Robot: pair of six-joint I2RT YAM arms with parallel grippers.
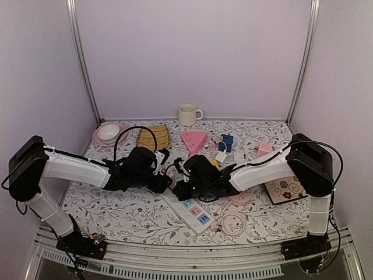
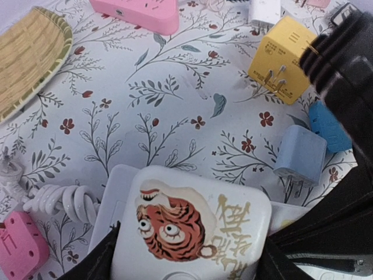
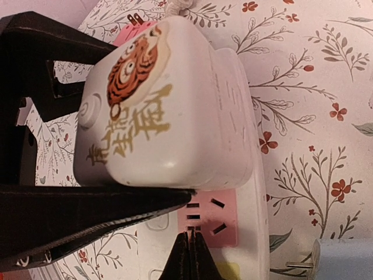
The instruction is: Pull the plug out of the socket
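We see the left tool [image 2: 192, 259] clamped on the tiger-printed plug [image 2: 192, 204], gold characters unreadable, prongs hidden; right tool [image 3: 190, 248] closed at the power strip [image 3: 253, 221].

left pincer [image 2: 189, 259] clamped | right pincer [image 3: 190, 254] tips together | arms angled inward

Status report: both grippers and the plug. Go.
Left gripper shut on tiger plug. Right gripper shut, tips on power strip. Plug seated in strip. Blue adapter loose alongside, not blocking.
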